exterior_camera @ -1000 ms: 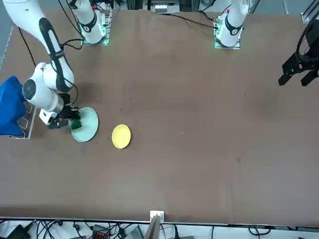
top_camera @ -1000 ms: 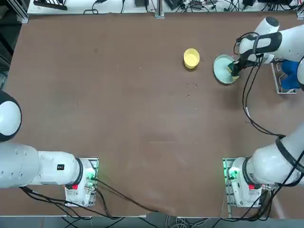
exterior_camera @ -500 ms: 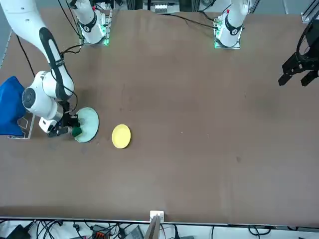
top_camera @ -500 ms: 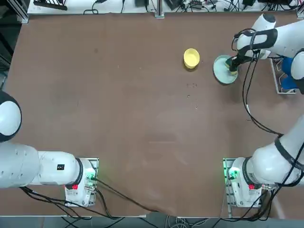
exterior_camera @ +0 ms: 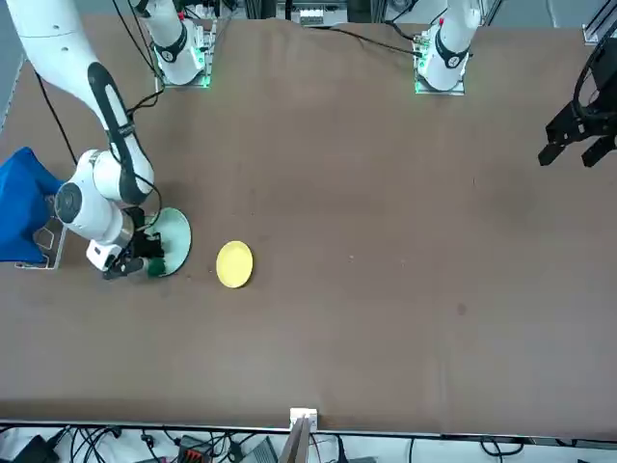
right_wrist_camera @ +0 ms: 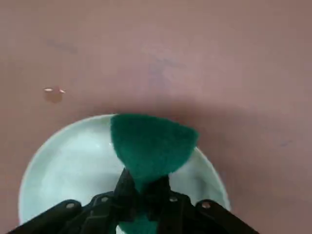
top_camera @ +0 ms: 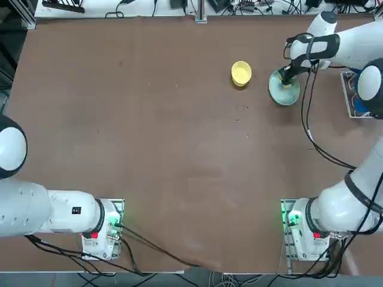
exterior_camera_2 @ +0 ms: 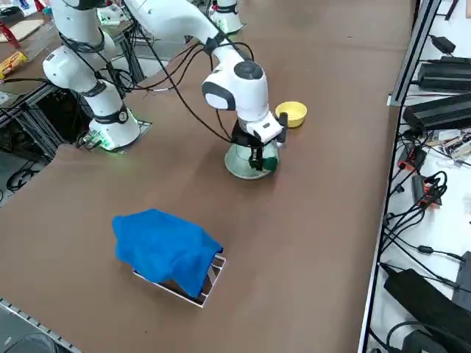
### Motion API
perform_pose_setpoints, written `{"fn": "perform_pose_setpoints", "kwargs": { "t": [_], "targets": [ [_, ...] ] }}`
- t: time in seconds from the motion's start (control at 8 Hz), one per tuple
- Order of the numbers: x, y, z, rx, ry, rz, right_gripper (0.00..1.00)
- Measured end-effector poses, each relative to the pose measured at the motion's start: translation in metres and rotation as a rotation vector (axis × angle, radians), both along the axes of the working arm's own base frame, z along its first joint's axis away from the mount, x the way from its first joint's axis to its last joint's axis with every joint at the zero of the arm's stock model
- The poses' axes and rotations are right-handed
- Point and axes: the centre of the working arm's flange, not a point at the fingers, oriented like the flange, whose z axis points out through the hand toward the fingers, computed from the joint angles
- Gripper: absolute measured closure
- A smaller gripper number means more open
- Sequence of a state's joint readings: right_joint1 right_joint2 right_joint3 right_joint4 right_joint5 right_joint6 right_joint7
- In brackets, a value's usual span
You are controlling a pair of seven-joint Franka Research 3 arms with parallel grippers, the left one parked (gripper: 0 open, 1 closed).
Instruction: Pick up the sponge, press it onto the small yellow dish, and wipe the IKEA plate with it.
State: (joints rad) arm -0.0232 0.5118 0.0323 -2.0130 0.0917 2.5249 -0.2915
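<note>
The sponge [right_wrist_camera: 148,146] is pinched in the closed right gripper [right_wrist_camera: 141,197] and pressed against the far rim of the plate [right_wrist_camera: 58,161], presumably for wiping. The dish [top_camera: 241,73] sits just beside the plate, untouched.

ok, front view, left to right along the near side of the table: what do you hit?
blue cloth → right end effector shut on the sponge at the IKEA plate → small yellow dish
</note>
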Motion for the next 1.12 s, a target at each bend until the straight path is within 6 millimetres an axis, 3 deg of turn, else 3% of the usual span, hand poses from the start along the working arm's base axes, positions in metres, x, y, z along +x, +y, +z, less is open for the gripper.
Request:
{"fn": "perform_pose_setpoints", "kwargs": {
  "t": [0.5, 1.12],
  "targets": [
    [-0.003, 0.048, 0.0, 0.0, 0.031, -0.068, 0.89],
    [-0.013, 0.059, 0.013, -0.005, 0.114, -0.088, 0.89]
  ]
}}
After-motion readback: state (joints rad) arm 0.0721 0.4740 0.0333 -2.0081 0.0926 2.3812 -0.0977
